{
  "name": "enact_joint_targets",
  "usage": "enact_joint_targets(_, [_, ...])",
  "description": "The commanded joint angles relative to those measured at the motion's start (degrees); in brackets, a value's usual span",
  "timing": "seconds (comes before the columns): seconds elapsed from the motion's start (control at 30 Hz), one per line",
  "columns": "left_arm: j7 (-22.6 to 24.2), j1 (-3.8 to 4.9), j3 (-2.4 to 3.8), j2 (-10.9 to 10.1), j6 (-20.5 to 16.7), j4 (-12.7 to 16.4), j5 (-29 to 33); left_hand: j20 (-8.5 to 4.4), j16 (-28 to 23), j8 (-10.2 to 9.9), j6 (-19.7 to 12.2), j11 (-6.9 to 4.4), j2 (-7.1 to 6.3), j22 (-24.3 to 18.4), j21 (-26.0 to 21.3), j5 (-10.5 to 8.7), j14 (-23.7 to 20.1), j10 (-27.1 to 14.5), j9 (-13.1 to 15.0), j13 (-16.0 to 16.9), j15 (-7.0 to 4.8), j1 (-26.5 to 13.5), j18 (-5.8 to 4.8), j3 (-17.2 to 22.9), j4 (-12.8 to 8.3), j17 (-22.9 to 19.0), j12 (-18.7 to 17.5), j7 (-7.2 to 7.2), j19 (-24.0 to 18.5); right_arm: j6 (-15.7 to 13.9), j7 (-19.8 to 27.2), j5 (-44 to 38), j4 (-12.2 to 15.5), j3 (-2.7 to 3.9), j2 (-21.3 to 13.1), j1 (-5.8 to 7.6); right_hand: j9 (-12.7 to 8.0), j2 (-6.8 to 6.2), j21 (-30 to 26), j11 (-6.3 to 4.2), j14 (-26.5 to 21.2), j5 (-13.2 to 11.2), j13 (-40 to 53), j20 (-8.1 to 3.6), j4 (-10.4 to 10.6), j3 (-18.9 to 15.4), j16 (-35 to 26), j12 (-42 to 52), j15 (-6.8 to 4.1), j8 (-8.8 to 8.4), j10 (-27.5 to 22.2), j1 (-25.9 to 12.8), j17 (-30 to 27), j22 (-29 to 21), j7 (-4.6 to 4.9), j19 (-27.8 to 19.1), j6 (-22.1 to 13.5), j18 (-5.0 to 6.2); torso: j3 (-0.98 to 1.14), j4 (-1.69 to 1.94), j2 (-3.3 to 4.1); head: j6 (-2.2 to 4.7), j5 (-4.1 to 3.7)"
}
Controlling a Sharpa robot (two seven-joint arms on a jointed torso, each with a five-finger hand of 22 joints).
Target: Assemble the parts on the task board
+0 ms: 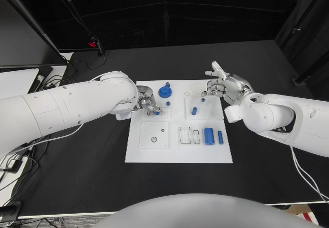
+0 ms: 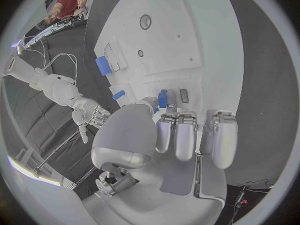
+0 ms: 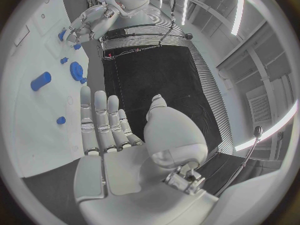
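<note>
The white task board [image 1: 175, 154] lies in the middle of the black table. My left hand [image 1: 147, 103] is over the board's left side with fingers curled, pinching a small blue part [image 2: 162, 99] between thumb and fingers just above the board. My right hand [image 1: 223, 86] hovers at the board's far right corner with its fingers [image 3: 100, 117] straight and apart, holding nothing. A round blue gear-like part [image 1: 165, 91] stands at the far middle. A blue peg [image 1: 194, 111] and a smaller blue piece [image 1: 203, 100] sit right of it. A thick blue cylinder [image 1: 208, 134] and a thin one [image 1: 220, 137] lie near the right.
A square white plate [image 1: 154, 134] with small holes takes the board's near left. A clear holder [image 1: 186, 135] lies beside the cylinders. Cables [image 1: 51, 78] and a white surface [image 1: 15, 80] sit off the table's left edge. Bare black table [image 1: 178, 183] surrounds the board.
</note>
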Motion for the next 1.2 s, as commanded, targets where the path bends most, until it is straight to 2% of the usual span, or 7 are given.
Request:
enact_joint_targets(0.03, [-1.6, -0.72, -0.47, 0.0, 2.2, 0.1, -0.2, 0.64, 0.0, -1.5, -1.8, 0.53, -0.46, 15.1, 0.2, -0.5, 6.0, 6.1, -0.4, 15.1, 0.6, -1.6, -0.38, -0.9, 0.0, 15.1, 0.2, -0.44, 6.1, 0.4, 0.3, 0.1, 0.1, 0.03, 0.0, 0.07, -0.1, 0.64, -0.3, 0.21, -0.4, 0.3, -0.1, 0.14, 0.0, -0.3, 0.2, 0.2, -0.15, 0.39, -0.3, -0.1, -0.1, -0.1, 6.23, -0.2, -0.3, 0.96, -0.01, 0.02, 0.01, 0.01, 0.06])
enact_joint_targets(0.23, [-1.6, -0.72, -0.47, 0.0, 2.1, 0.1, -0.2, 1.03, 0.0, -1.9, -3.0, 1.02, -1.3, 15.1, 0.2, -1.45, 6.0, 6.1, -0.8, 15.1, 1.08, -4.4, -0.38, -2.8, 0.1, 15.1, 0.2, 0.13, 6.1, 0.5, 0.3, 0.1, 0.2, 0.03, -0.1, 0.07, -0.1, 0.7, -0.3, 0.24, -0.4, 0.4, -0.2, 0.15, 0.0, -0.3, 0.3, 0.3, -0.13, 0.5, -0.3, -0.1, -0.2, -0.1, 6.27, -0.2, -0.4, 0.96, -0.01, 0.02, 0.02, -0.04, 0.03])
enact_joint_targets(0.4, [-1.7, -0.72, -0.47, 0.0, 1.6, 0.2, -0.2, 1.69, 0.0, -1.6, -5.1, 1.77, -2.68, 15.1, 0.2, -5.67, 6.0, 6.1, -0.9, 15.1, 1.8, -10.0, -0.38, -6.9, 0.0, 15.1, 0.2, 0.89, 6.1, 0.5, 0.3, 0.1, 0.2, 0.03, -0.1, 0.07, -0.1, 0.7, -0.3, 0.24, -0.4, 0.4, -0.2, 0.15, 0.0, -0.3, 0.3, 0.3, -0.13, 0.5, -0.3, -0.1, -0.2, -0.1, 6.27, -0.2, -0.4, 0.96, -0.02, -0.01, 0.01, -0.09, -0.01])
enact_joint_targets(0.6, [-1.9, -0.72, -0.47, -0.1, 1.1, 0.2, -0.2, 1.89, 0.0, -1.1, -5.4, 1.87, -2.74, 15.1, 0.2, -6.55, 6.0, 6.1, -0.9, 15.1, 1.93, -10.9, -0.38, -7.8, 0.0, 15.1, 0.2, 0.96, 6.1, 0.5, 0.2, 0.1, 0.2, 0.03, -0.1, 0.07, -0.1, 0.7, -0.3, 0.24, -0.4, 0.4, -0.2, 0.15, 0.0, -0.3, 0.3, 0.3, -0.13, 0.5, -0.3, -0.1, -0.2, -0.1, 6.27, -0.2, -0.4, 0.96, -0.01, 0.01, -0.02, -0.07, -0.04])
enact_joint_targets(0.67, [-1.8, -0.73, -0.47, -0.1, 0.7, 0.3, -0.2, 1.99, 0.0, -0.8, -5.7, 1.96, -2.53, 15.1, 0.2, -7.59, 6.0, 6.1, -0.9, 15.1, 2.0, -11.8, -0.38, -8.5, 0.0, 15.1, 0.2, 1.04, 6.1, 0.5, 0.2, 0.1, 0.2, 0.03, -0.1, 0.07, -0.1, 0.7, -0.3, 0.24, -0.4, 0.4, -0.2, 0.15, 0.0, -0.3, 0.3, 0.3, -0.13, 0.5, -0.3, -0.1, -0.2, -0.1, 6.27, -0.2, -0.4, 0.96, -0.01, 0.03, -0.01, -0.03, -0.06])
enact_joint_targets(0.9, [0.0, -0.73, -0.47, -0.3, -2.3, 0.5, -0.2, 2.24, 0.0, 1.4, -5.8, 2.0, -0.88, 15.1, 0.2, -15.44, 6.0, 6.1, -0.4, 15.1, 2.15, -16.1, -0.38, -11.7, 0.0, 15.1, 0.2, 1.04, 6.1, 0.6, 0.0, 0.1, 0.0, 0.02, 0.0, 0.06, -0.2, 0.76, -0.3, 0.25, -0.4, 0.4, -0.3, 0.17, 0.0, -0.4, 0.4, 0.4, -0.12, 0.59, -0.2, -0.2, -0.3, -0.1, 6.29, -0.2, -0.4, 0.96, -0.01, 0.04, -0.01, 0.08, -0.07])
enact_joint_targets(1.2, [1.3, -0.73, -0.47, -0.4, -3.7, 0.7, -0.2, 1.87, 0.0, 6.3, -5.0, 1.25, 0.9, 15.1, 0.2, -16.31, 6.0, 6.1, 2.5, 15.1, 1.58, -16.2, -0.38, -13.8, -0.1, 15.1, 0.2, 0.18, 6.1, 0.6, -0.2, 0.1, -0.1, 0.02, 0.1, 0.01, -0.2, 0.76, -0.3, 0.25, -0.4, 0.4, -0.3, 0.17, 0.0, -0.4, 0.4, 0.4, -0.12, 0.59, -0.2, -0.2, -0.3, -0.1, 6.29, -0.2, -0.4, 0.96, -0.03, 0.02, 0.02, 0.08, -0.22])
